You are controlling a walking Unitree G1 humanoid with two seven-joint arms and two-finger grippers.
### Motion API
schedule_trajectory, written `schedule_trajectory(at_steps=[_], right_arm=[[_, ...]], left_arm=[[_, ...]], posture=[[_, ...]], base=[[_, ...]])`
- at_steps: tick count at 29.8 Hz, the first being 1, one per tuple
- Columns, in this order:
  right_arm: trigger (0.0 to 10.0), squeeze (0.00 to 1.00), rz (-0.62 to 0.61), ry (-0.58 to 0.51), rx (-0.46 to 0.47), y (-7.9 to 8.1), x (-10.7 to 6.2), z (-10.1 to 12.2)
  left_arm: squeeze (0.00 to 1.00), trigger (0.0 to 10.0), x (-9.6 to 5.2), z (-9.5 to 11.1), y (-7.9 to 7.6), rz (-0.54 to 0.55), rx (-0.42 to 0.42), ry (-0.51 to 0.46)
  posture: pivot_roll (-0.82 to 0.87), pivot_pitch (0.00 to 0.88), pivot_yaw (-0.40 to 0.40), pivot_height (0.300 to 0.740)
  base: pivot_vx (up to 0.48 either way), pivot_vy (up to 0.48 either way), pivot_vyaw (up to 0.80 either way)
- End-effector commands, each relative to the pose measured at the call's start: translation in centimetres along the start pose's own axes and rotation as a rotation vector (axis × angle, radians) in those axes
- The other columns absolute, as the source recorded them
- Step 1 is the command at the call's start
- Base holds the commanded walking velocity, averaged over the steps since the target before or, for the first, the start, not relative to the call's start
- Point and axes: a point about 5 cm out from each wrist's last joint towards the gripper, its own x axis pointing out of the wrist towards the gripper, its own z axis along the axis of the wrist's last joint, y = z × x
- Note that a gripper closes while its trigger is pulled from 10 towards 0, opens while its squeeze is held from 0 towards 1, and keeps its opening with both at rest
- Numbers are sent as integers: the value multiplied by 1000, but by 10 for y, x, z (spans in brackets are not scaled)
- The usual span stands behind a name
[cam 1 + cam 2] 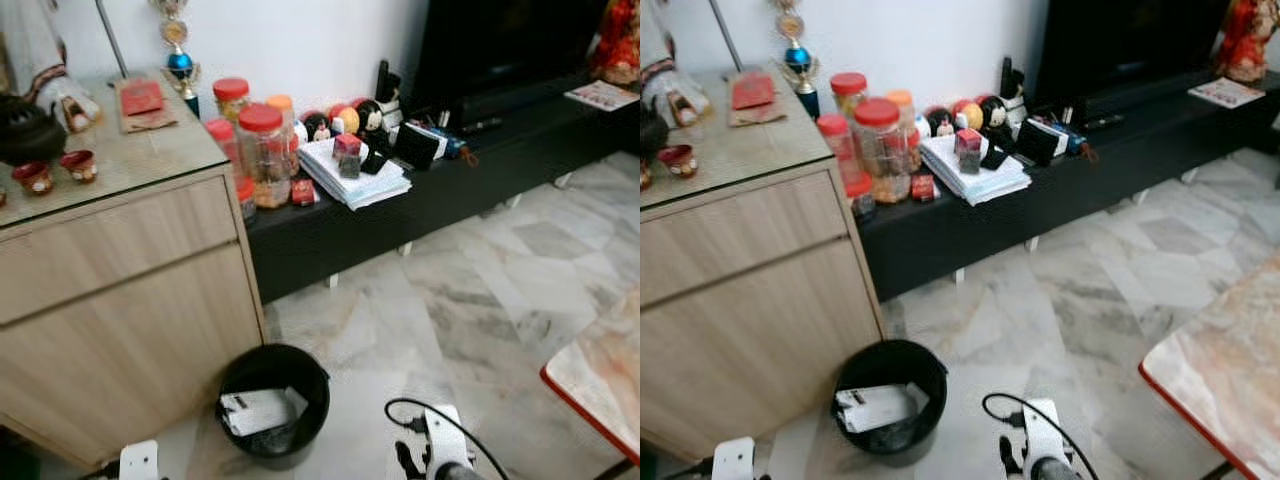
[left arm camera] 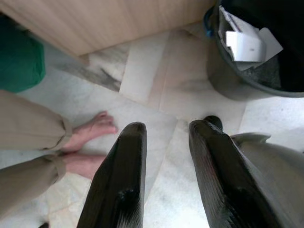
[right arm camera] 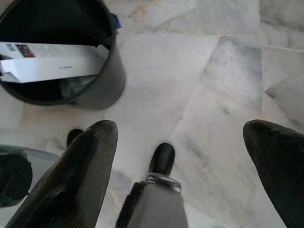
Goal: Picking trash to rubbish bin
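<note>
Trash, a white carton (image 3: 52,66), is already lying inside the black rubbish bin (image 1: 273,372) on the marble floor (image 1: 480,300), beside the wooden cabinet (image 1: 120,300). Both arms are hanging low: the left gripper (image 2: 166,161) is holding its jaws released over bare tiles, near a person's bare feet (image 2: 90,142), and the right gripper (image 3: 180,142) is spread wide, grasping nothing. To continue well, the robot probably needs to be scanning for remaining litter while keeping clear of those feet.

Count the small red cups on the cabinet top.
2, side by side near the left edge of the wooden cabinet top: one red cup, the other beside it. More may sit beyond the frame.
</note>
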Motion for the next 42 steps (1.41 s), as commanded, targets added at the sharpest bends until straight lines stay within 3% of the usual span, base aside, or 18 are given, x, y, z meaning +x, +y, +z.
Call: schedule_trajectory(at_steps=[1,32,42], right_arm=[[10000,0,-1,3,19,2,0,0],[10000,0,-1,-6,32,1,0,0],[10000,0,-1,-10,37,2,0,1]], left_arm=[[0,10000,-1,-6,4,5,12,30],[0,10000,-2,-9,1,0,11,35],[0,10000,-2,-9,-2,-2,16,38]], posture=[[51,0,15,740],[49,0,5,740],[51,0,4,740]], base=[[-319,0,0],[-312,0,0],[0,0,0]])
